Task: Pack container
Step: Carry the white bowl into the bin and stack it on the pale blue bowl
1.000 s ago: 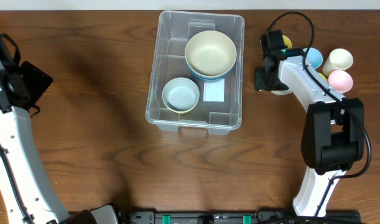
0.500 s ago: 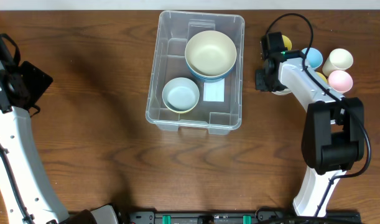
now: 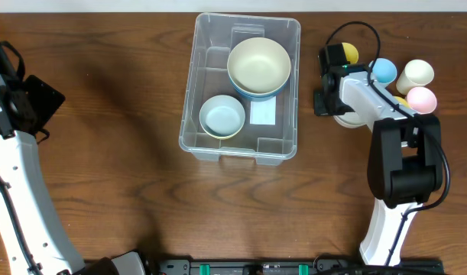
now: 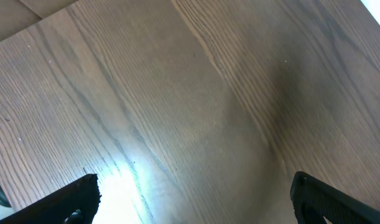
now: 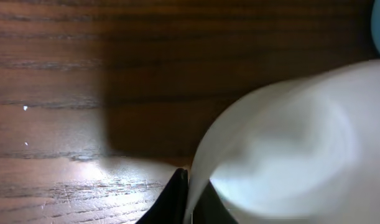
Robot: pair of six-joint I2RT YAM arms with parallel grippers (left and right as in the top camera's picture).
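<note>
Container [image 3: 212,65] at bench [image 3: 126,183] far edge, centre. Right gripper [image 5: 186,186] near its right wall, pinched tight on white cup [image 5: 289,149] rim. Left gripper [image 4: 196,199] spread wide, empty, at left edge.

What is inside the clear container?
The container holds a cream bowl stacked on a mostly hidden blue bowl, plus a small pale-blue bowl. Its white label is partly covered.

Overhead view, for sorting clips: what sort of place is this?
Likely a robot test bench: a left arm and right arm at a wooden table, a clear container holding bowls, cups beside it.
</note>
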